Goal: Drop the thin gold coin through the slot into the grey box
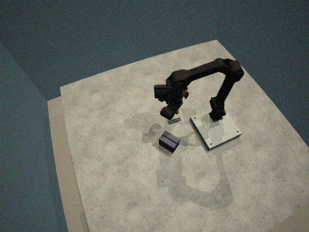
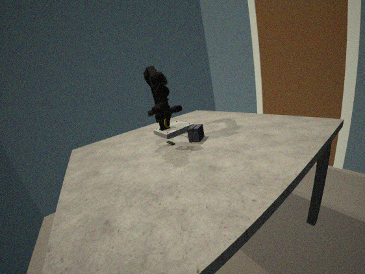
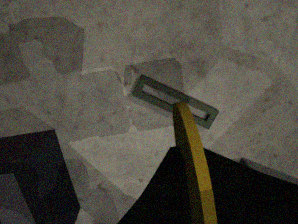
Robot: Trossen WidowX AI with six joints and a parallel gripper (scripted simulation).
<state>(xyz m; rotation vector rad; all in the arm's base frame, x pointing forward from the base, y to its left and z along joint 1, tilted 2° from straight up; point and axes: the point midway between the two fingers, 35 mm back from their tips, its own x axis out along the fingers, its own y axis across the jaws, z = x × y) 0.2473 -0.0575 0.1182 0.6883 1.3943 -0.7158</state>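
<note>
The gold coin (image 1: 176, 112) (image 2: 166, 123) (image 3: 196, 165) is on edge between the fingers of my gripper, which is shut on it. Its lower part sticks out below the dark fingers in the wrist view. The coin hangs above the table, clear of the holder. The dark-green holder (image 1: 174, 120) (image 2: 170, 143) (image 3: 137, 87) lies flat on the table below, and its slot is empty. The closed grey box (image 1: 169, 141) (image 2: 195, 134) (image 3: 40, 162) stands near the holder, with a dark narrow slot across its lid. The wrist view cuts the box off at lower left and does not show its slot.
The arm's pale base plate (image 1: 222, 131) (image 2: 172, 131) is beside the holder and box, with dark screws near its corners. The arm arches from it over the table (image 1: 123, 170) (image 2: 146, 208). Arm shadows cross the area around the box and holder.
</note>
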